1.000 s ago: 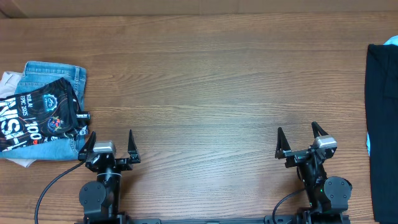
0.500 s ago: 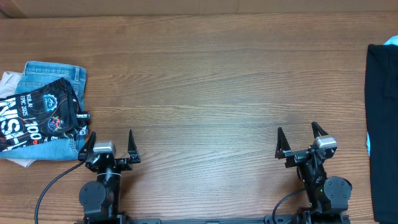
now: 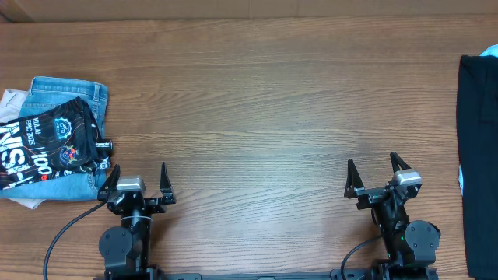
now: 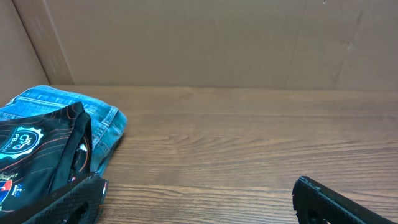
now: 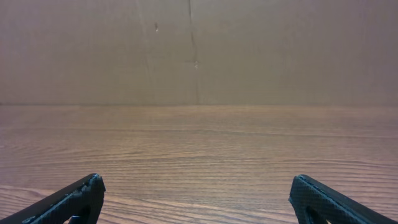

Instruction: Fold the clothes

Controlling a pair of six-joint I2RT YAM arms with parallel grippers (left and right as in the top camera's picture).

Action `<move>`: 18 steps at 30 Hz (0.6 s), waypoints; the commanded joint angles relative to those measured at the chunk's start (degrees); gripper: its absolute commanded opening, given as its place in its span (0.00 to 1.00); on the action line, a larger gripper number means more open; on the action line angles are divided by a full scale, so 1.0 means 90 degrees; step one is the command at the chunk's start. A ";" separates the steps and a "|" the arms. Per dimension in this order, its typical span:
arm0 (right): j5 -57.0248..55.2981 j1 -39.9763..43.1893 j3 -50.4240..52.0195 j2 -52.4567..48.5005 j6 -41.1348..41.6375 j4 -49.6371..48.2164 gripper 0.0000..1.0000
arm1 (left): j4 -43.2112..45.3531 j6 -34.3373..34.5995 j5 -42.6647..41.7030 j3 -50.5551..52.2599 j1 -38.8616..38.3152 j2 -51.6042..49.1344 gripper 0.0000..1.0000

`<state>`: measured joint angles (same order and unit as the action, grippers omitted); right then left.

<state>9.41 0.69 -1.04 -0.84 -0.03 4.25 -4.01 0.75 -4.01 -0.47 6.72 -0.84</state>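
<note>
The clothes [image 3: 478, 155], a plain black garment, lie flat at the table's far right edge and run partly out of the overhead view. They do not show in either wrist view. My right gripper [image 3: 371, 159] stands open near the front edge, well to the left of the black garment, with nothing between its fingers [image 5: 196, 179]. My left gripper [image 3: 140, 166] is also open and empty at the front left [image 4: 199, 182], far from the clothes.
A pile lies at the left edge: blue jeans [image 3: 68, 92] under a black shirt with white lettering [image 3: 43, 144], just beyond my left gripper [image 4: 37, 149]. A sliver of light-blue fabric [image 3: 490, 51] peeks out by the black garment. A cardboard wall [image 5: 199, 50] closes the back.
</note>
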 commanded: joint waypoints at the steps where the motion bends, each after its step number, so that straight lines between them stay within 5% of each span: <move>1: -0.0085 -0.0027 0.0063 0.0073 -0.0024 -0.0039 1.00 | -0.0019 0.0061 0.0063 0.0022 -0.0036 0.0053 1.00; 18: -0.0221 -0.0022 -0.0566 -0.0257 0.0634 0.0294 1.00 | -0.0639 0.1013 -0.0034 -0.0444 -0.0036 0.0053 1.00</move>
<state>8.78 0.69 -1.87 -1.80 4.25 6.85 -6.98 7.75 -4.01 -1.65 6.72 -0.86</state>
